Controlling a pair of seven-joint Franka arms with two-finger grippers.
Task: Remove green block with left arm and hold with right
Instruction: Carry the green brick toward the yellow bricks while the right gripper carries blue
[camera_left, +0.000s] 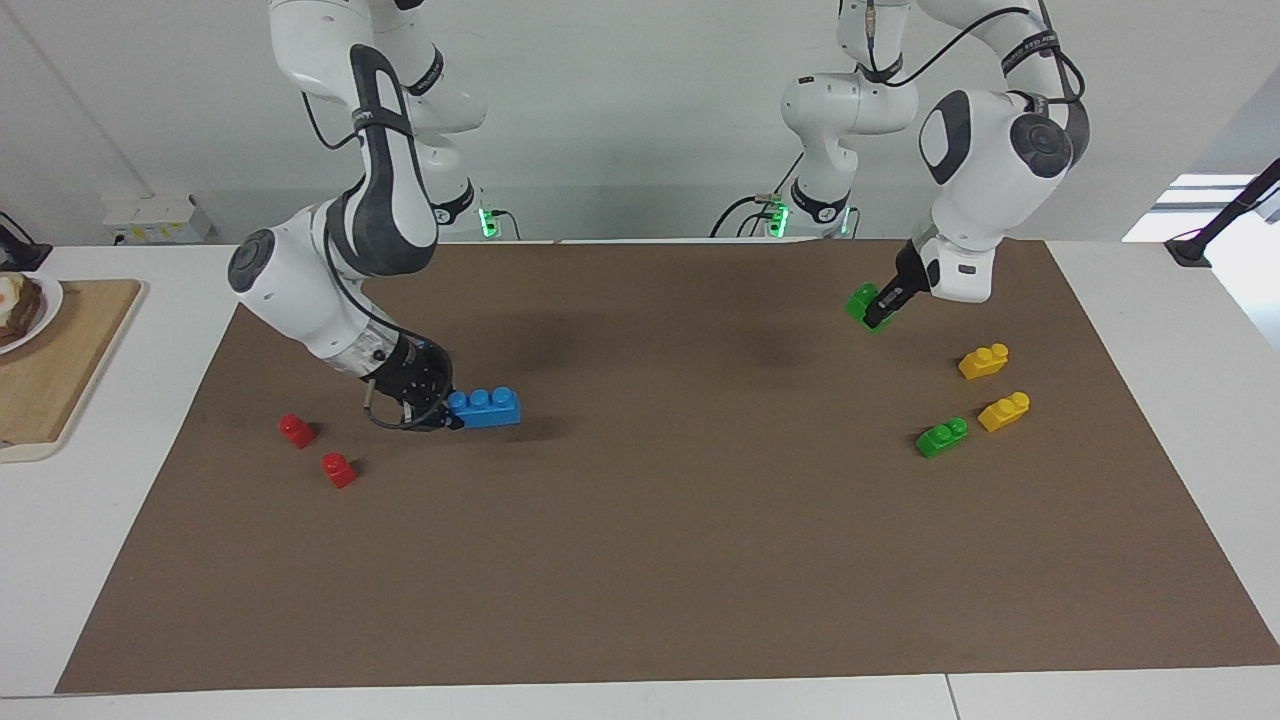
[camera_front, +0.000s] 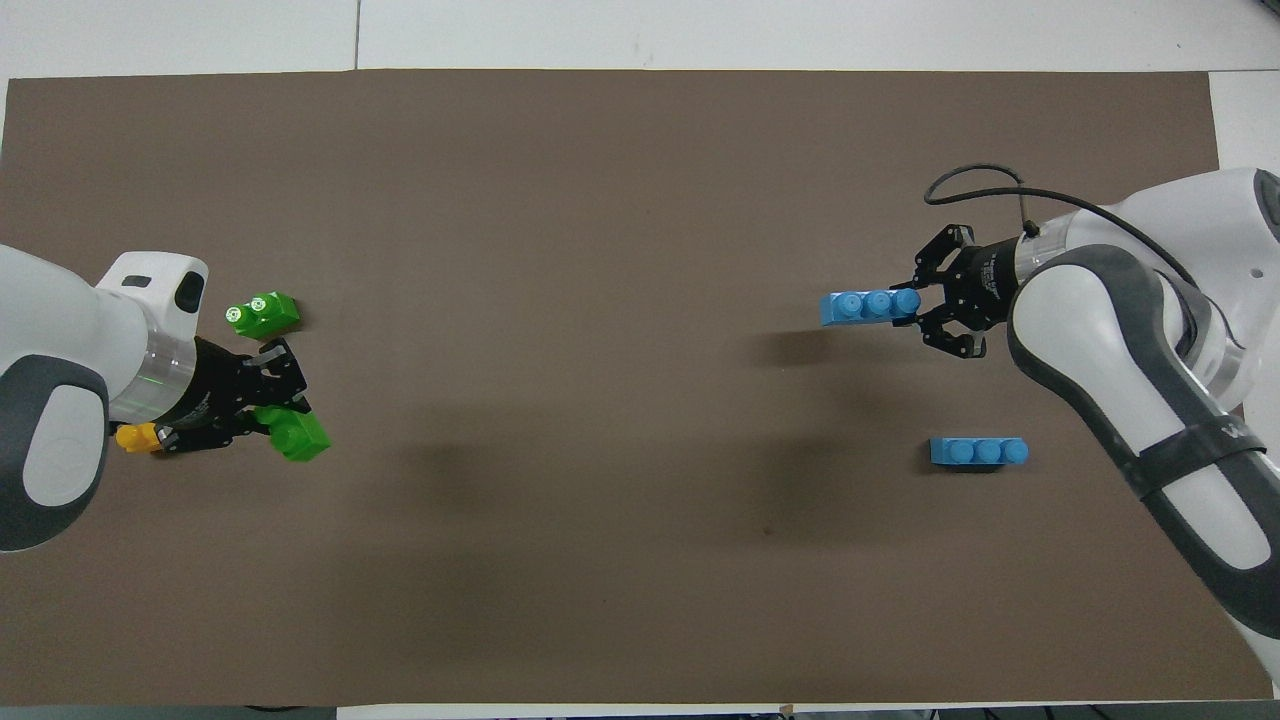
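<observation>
The left gripper (camera_left: 880, 308) clamps a green block (camera_left: 860, 300) aloft; at nine o'clock, the right gripper (camera_left: 440, 405) grips a blue brick (camera_left: 486, 407).

Green bricks (camera_left: 863, 303) (camera_left: 941, 438) two, yellow (camera_left: 983, 361) (camera_left: 1004, 411) two

A flat brown rectangular paper mat (camera_left: 640, 560) covers most of a white table top (camera_left: 1150, 700), whose bare margins show along the 3, 6 and 9 o'clock edges of the facing view, with a seam between panels near 5 o'clock. At 9 o'clock a pale wooden cutting board (camera_left: 60, 360) lies on the white surface, with a white plate of food (camera_left: 25, 305) at its 10 o'clock corner, and a white wall-mounted socket box (camera_left: 155, 218) sits just above the table line. A plain white wall (camera_left: 640, 120) fills 12 o'clock; at 2 to 3 o'clock there is a bright window-like patch (camera_left: 1195, 205), crossed by a black clamp-mounted bracket (camera_left: 1225, 220).
</observation>
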